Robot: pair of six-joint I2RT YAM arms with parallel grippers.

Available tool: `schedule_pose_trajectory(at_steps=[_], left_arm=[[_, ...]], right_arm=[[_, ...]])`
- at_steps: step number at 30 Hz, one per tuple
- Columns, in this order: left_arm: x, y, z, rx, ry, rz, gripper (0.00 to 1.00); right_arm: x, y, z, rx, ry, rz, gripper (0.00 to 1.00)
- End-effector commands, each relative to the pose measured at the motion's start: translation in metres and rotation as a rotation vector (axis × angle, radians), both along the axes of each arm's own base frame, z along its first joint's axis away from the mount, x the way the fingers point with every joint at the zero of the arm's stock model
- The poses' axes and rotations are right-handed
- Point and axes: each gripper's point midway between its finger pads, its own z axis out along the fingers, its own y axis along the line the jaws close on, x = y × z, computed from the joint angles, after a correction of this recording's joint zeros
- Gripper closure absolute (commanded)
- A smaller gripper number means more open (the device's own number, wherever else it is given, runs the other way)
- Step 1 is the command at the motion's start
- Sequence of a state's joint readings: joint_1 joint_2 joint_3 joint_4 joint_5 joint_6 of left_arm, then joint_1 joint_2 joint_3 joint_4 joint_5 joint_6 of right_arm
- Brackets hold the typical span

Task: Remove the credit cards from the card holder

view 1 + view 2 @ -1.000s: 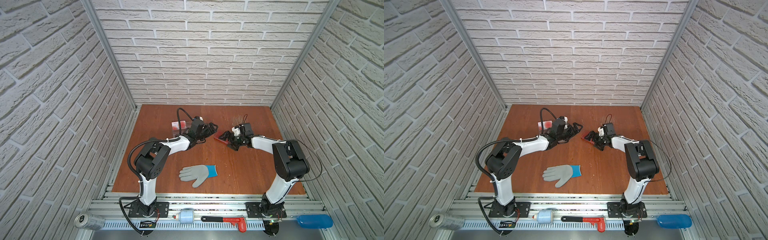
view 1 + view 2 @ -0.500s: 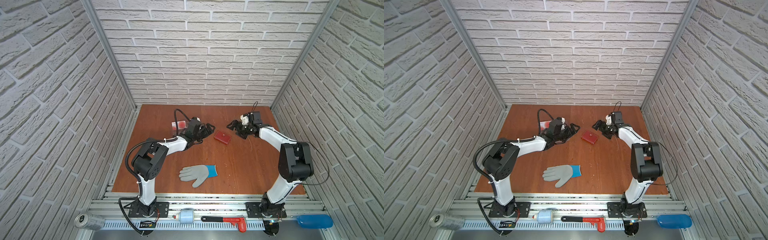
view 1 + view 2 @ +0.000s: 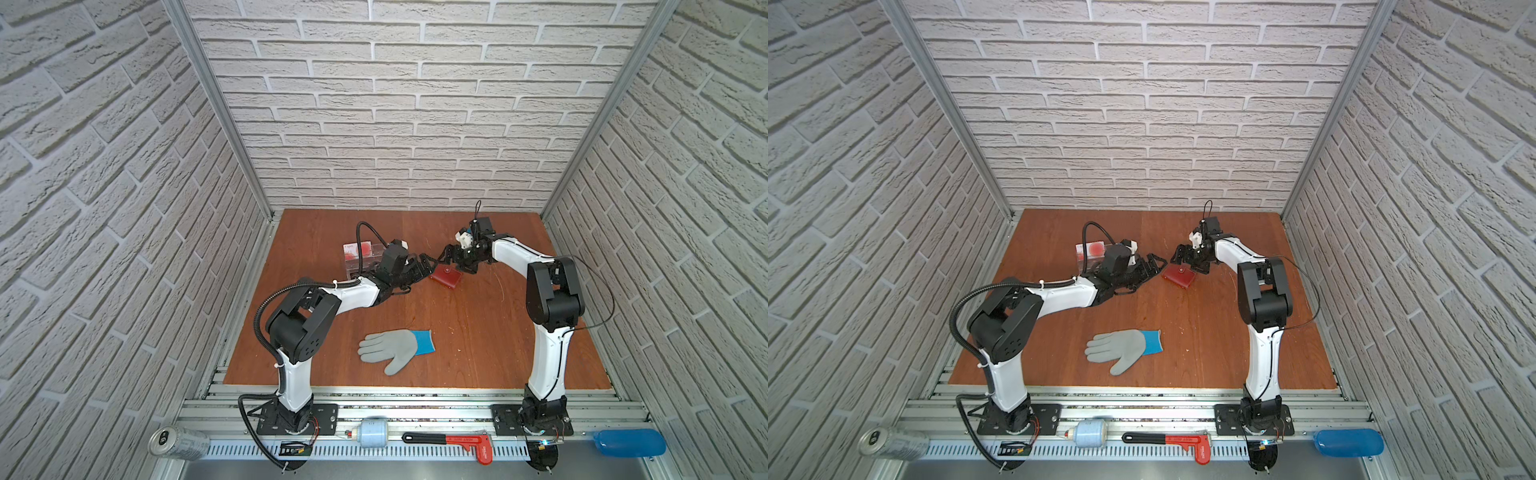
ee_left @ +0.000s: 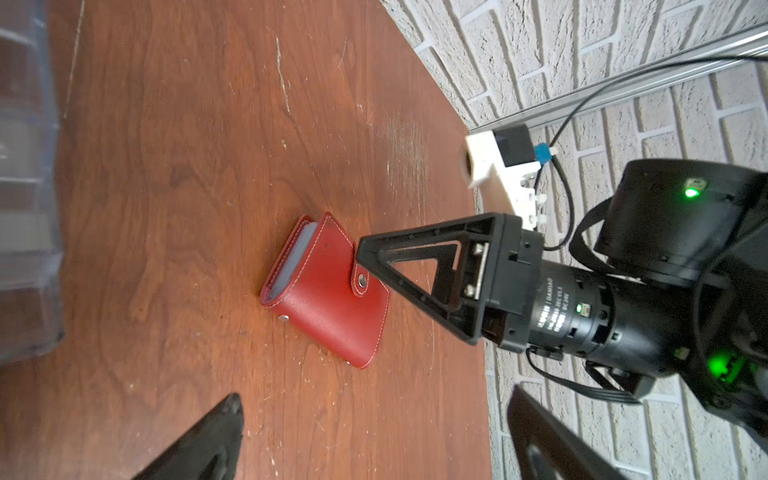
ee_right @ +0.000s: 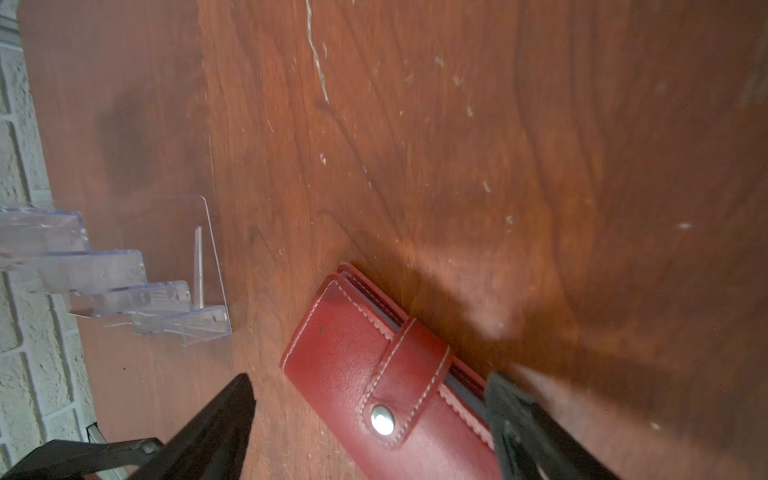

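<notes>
Brown counter holds the red card holder, snapped shut, so nothing is out yet. Right gripper has come back, wide around its edge. Left gripper waits wide open nearby.

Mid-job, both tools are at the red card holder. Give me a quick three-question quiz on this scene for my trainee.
1. True or false: the snap strap on the card holder is undone.
2. Which of these lies on the table? A) a grey glove B) scissors C) a mug
3. Fill in: the left tool and the right tool both have their jaws ____.

Key: 1 false, the strap is snapped shut and no cards are out yet; 2 A; 3 open.
</notes>
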State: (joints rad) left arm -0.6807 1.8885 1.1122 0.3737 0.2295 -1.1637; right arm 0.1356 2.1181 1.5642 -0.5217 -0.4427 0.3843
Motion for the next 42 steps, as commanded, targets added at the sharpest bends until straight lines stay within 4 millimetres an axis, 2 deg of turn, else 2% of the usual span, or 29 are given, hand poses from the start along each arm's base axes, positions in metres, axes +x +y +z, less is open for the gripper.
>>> schedule_pose_trajectory(at_steps=[1, 6, 14, 16, 17, 22, 27, 28, 36, 42], left_arm=[[0.000, -0.003, -0.004, -0.010, -0.017, -0.004, 0.02], [-0.001, -0.001, -0.010, 0.021, -0.016, -0.014, 0.02], [-0.003, 0.006, -0.034, 0.078, 0.008, -0.037, 0.02], [-0.003, 0.005, -0.039, 0.089, 0.011, -0.051, 0.02], [-0.004, 0.004, -0.042, 0.098, 0.014, -0.059, 0.02], [0.002, 0.001, -0.054, 0.103, 0.031, -0.095, 0.03], [0.006, -0.001, -0.061, 0.102, 0.030, -0.110, 0.05], [0.007, -0.001, -0.061, 0.100, 0.032, -0.112, 0.06], [0.009, -0.007, -0.072, 0.093, 0.050, -0.136, 0.15], [0.004, -0.007, -0.076, 0.102, 0.057, -0.150, 0.20]], right_arm=[[-0.002, 0.012, 0.008, -0.018, -0.020, 0.044, 0.14], [-0.016, 0.021, 0.006, -0.003, -0.010, 0.050, 0.17], [-0.044, 0.024, 0.003, 0.052, 0.020, 0.025, 0.24], [-0.049, 0.023, -0.004, 0.057, 0.033, 0.020, 0.25], [-0.048, 0.023, 0.009, 0.064, 0.003, 0.019, 0.25], [-0.045, 0.021, 0.007, 0.087, 0.006, 0.014, 0.29], [-0.038, 0.013, 0.008, 0.133, -0.001, -0.015, 0.37], [-0.039, 0.011, -0.004, 0.131, 0.027, -0.020, 0.39], [-0.044, 0.009, -0.016, 0.122, 0.049, -0.016, 0.55], [-0.050, 0.009, -0.021, 0.132, 0.059, -0.020, 0.60]])
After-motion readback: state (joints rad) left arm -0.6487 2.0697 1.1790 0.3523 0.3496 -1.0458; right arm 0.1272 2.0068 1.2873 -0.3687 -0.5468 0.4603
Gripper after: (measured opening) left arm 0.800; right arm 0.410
